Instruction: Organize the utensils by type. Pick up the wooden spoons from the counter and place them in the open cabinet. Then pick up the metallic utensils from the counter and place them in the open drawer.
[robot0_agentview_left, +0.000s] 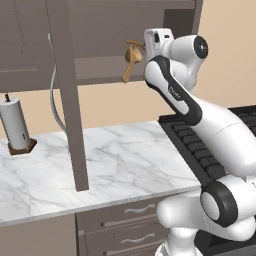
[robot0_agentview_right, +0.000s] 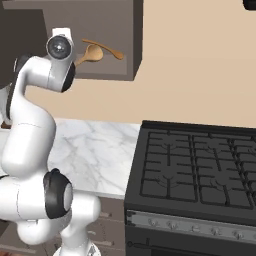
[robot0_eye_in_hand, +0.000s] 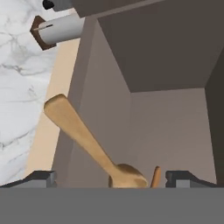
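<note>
Tan wooden spoon (robot0_agentview_left: 131, 61) at the open cabinet (robot0_agentview_left: 100, 35), jaws spread wide and holding nothing.

Seen upper centre of the left base view, the spoon hangs at the cabinet's mouth, bowl uppermost and handle slanting down-left; a second thin wooden handle (robot0_agentview_right: 102, 48) shows beside it in the right base view. In the hand view its long axis runs from bowl at bottom centre to handle end at left. The gripper (robot0_eye_in_hand: 109, 179) straddles it ungripped. The placing step looks nearly finished; next the arm must back away and seek the metallic utensils on the counter (robot0_agentview_left: 115, 160).
</note>
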